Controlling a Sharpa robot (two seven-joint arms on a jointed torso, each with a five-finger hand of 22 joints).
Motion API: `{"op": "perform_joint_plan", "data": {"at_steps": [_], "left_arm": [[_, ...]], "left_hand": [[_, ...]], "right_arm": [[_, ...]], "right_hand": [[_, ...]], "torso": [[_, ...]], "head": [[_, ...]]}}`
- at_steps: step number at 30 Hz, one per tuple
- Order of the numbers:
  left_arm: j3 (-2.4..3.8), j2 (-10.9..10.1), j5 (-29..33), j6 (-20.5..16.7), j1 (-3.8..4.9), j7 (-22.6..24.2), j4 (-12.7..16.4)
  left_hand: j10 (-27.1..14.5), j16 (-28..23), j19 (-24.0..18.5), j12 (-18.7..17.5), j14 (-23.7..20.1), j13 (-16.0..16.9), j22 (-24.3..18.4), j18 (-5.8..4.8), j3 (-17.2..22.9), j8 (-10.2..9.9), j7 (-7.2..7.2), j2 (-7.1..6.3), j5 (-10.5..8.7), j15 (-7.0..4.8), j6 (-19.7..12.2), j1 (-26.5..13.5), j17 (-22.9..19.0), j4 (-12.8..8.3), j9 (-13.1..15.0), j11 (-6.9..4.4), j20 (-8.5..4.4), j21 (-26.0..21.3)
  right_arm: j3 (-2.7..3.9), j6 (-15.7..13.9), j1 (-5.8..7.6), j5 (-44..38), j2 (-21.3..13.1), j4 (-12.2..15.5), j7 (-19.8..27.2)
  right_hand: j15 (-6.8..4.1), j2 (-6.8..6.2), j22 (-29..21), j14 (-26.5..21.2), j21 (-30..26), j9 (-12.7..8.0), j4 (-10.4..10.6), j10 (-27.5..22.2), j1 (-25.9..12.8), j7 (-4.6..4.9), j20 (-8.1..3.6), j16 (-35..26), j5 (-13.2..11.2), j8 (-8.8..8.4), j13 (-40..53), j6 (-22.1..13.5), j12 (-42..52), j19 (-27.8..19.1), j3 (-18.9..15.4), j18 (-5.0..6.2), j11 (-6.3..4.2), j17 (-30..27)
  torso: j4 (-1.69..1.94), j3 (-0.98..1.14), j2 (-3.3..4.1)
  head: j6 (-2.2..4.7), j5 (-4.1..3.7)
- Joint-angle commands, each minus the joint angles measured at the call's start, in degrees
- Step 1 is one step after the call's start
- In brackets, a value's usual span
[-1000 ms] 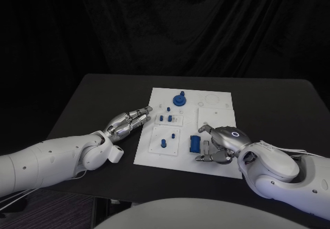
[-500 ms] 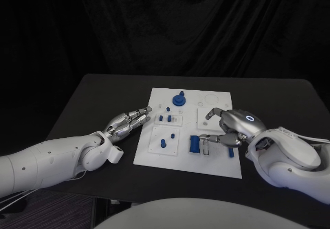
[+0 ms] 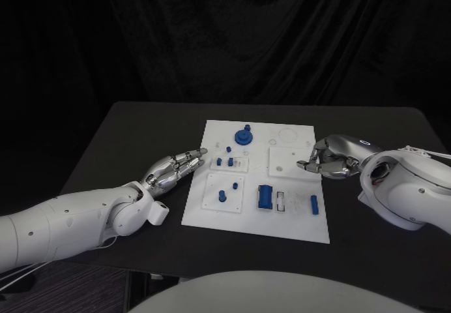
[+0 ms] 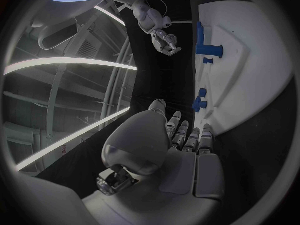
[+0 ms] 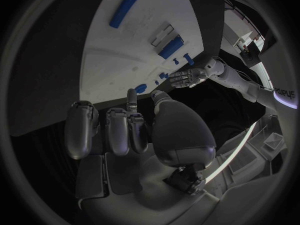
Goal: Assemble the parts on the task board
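A black table [image 3: 122,140] against a dark curtain carries the white task board [image 3: 296,225] at its middle. The right hand [image 3: 331,158] hangs over the board's right edge with its fingers curled in and, as far as the head view lets one judge, nothing between them; the right wrist view likewise shows curled fingers with no part in them. The left hand [image 3: 176,167] hovers just off the board's left edge, fingers straight and close together, holding nothing. Ahead of the left fingertips stand two small pegs [image 3: 225,160], and beyond them the round knob piece [image 3: 245,137] appears seated in the board. Nearer the robot than the right hand lie the block [image 3: 267,197] beside a pale slot and, just to its right, a loose bar [image 3: 314,205] flat on the plate. By this showing the work is partly done: some parts look placed, the bar at least looks unplaced. No writing can be read on the board or its parts.
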Motion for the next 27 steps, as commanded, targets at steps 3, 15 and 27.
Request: {"op": "perform_joint_plan", "data": {"at_steps": [3,15,27], "left_arm": [[-0.1,-0.86,0.02,-5.65,-0.19,9.72,1.65],[-0.07,-4.5,2.96,-7.19,0.4,11.89,7.63],[-0.07,-6.99,4.53,-5.46,2.73,10.61,11.01]], "left_hand": [[1.85,-0.21,1.04,0.23,0.03,0.09,1.33,-1.93,-2.13,-0.66,-1.69,-0.1,-3.58,-1.78,-2.99,-2.47,-0.09,0.13,-0.42,-0.4,-3.76,0.55],[4.45,0.01,1.4,-0.76,0.8,0.23,1.27,0.62,-4.77,-1.1,-3.42,1.3,-16.18,2.62,-6.12,-13.15,0.12,-0.04,-0.7,5.14,3.87,0.76],[3.84,-0.09,1.25,-2.9,0.45,0.04,0.91,0.99,-4.95,-0.8,-1.42,1.52,-22.86,2.93,-3.76,-17.48,0.03,0.14,-0.46,4.91,4.81,0.76]], "right_arm": [[-0.01,8.62,-0.7,11.63,-1.04,-1.14,-5.36],[-0.02,11.94,-3.23,13.19,-1.9,-1.92,-7.61],[-0.03,12.75,-5.19,8.73,-0.8,-2.22,-8.22]], "right_hand": [[-0.59,0.48,11.22,3.35,-0.14,0.15,-0.03,6.06,-1.69,-0.31,-0.74,-0.26,-2.29,-1.98,15.07,1.79,0.14,2.04,-0.72,-0.14,-0.43,0.25],[-0.74,0.86,11.56,3.37,1.21,0.52,-0.16,6.06,-3.26,-0.45,-0.91,-0.33,-3.19,-3.94,15.07,3.1,0.14,2.39,-1.71,-0.4,-0.54,-0.12],[-0.78,0.35,11.4,3.21,0.74,0.95,-0.33,6.06,-2.32,-0.47,-0.96,-0.74,-4.01,-4.56,15.07,3.17,0.14,2.21,-1.92,-0.28,-0.59,-1.02]], "torso": [[0.04,-0.07,0.01],[0.11,-0.16,0.01],[0.09,-0.11,0.02]], "head": [[0.0,-0.37],[0.0,-1.73],[0.0,-3.34]]}}
